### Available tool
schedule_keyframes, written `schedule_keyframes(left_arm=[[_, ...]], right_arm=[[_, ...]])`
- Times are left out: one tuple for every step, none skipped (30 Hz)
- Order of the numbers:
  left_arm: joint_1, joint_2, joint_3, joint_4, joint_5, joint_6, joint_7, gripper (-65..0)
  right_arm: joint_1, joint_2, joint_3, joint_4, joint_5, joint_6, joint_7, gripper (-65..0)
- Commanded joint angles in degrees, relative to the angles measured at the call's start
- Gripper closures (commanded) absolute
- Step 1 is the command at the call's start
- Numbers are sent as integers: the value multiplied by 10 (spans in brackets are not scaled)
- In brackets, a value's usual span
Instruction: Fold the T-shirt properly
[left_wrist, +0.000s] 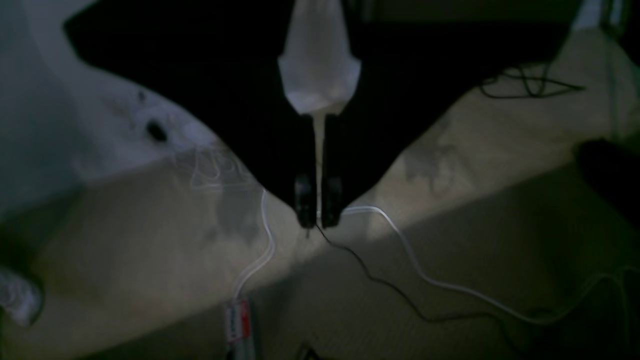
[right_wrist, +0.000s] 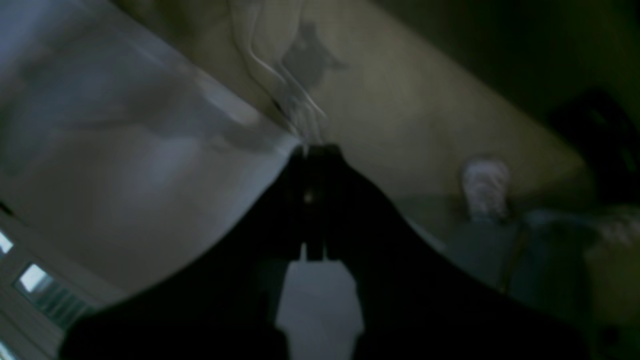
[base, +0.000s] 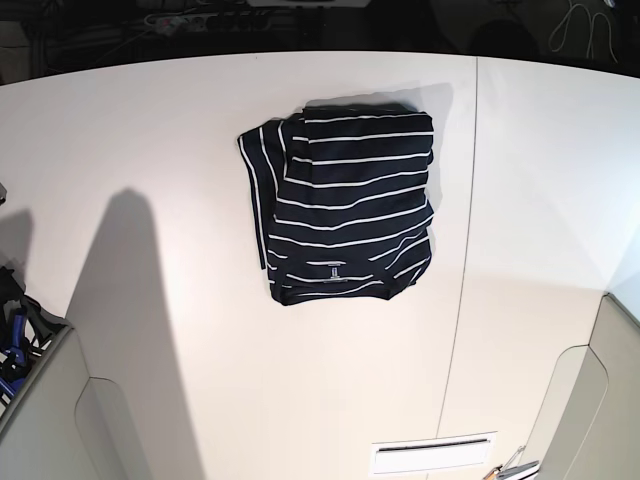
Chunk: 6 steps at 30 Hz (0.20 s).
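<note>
White tabletop (base: 200, 300) fills your base view, with a thin seam running from twelve o'clock down toward six just right of centre. You have the dark navy T-shirt with thin white stripes (base: 345, 205) lying folded into a rough rectangle a little above the middle of that surface, just left of the seam. Its small white neck label (base: 333, 268) faces up near the six o'clock edge of the bundle, and a narrower layer of fabric sticks out along the nine o'clock side. Neither arm reaches over the cloth in this view; only pale grey arm covers sit at the five and seven o'clock corners.

Your left wrist camera shows the left gripper (left_wrist: 318, 220) with its two dark fingers brought together, nothing between them, hanging over a dim beige floor (left_wrist: 475, 240) crossed by a white cable (left_wrist: 425, 272) and a thin black cable (left_wrist: 380, 282).

Your right wrist camera is blurred; the right gripper (right_wrist: 316, 150) there also has its fingers pressed together with nothing held, pointing at twelve o'clock toward dim beige flooring, a pale surface spreading at nine o'clock.
</note>
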Motion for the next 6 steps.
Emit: schedule_keyframes(left_arm=[[-7,0,10,-9,-1,-2,11,-29],[-21,6,20,-19,-1,-2,14,-29],[-33,11,30,-27,-1,-2,14,-29],[-45,17,37,-35,-1,-2,14,-29],[-56,22,42,-42,-1,-2,14,-29],[-64,26,45,-48,-1,-2,14,-29]], right_arm=[[9,8,-1,-17,-1,3,-3,0],[22,8,-2,-37,-7,3,-3,0],[34,7,-2,-54,-10,3,-3,0],[47,6,-2,-70,-12,3,-3,0],[59,5,-2,-83,-13,3,-3,0],[68,3,-2,-93,-12,3,-3,0]])
